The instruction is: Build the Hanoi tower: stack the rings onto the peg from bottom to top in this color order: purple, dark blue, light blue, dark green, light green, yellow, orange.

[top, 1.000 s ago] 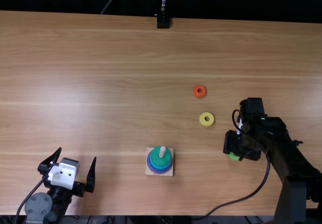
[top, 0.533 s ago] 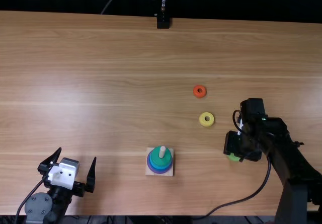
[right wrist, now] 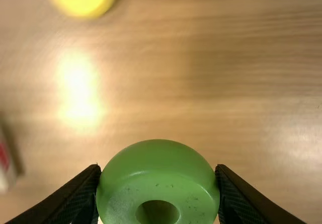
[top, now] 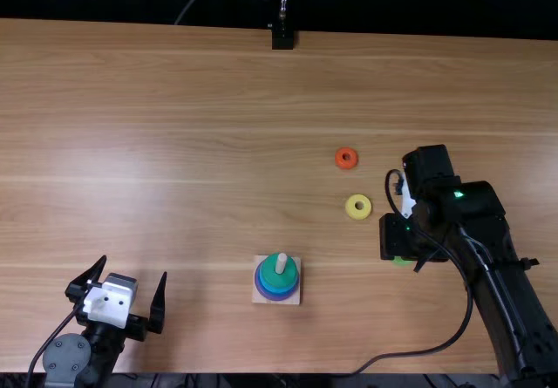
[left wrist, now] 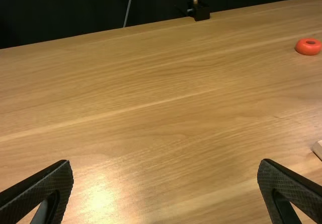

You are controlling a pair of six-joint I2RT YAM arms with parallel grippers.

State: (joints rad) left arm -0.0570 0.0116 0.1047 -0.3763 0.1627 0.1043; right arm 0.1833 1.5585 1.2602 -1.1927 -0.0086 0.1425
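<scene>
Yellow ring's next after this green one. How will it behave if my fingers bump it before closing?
The yellow ring lies flat on the table, so a bump would probably slide it, not tip it. Its round outer edge may let it slip sideways if hit off-centre. Its thick, solid-looking body should stay stiff when squeezed.

Left pincer (top: 134,265) spread wide, right pincer (top: 401,238) clamped

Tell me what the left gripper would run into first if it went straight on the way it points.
Probably the wooden tabletop; the way ahead of the left gripper looks free until there. How far it tilts down is hard to judge, so it might instead pass above the wood.
</scene>
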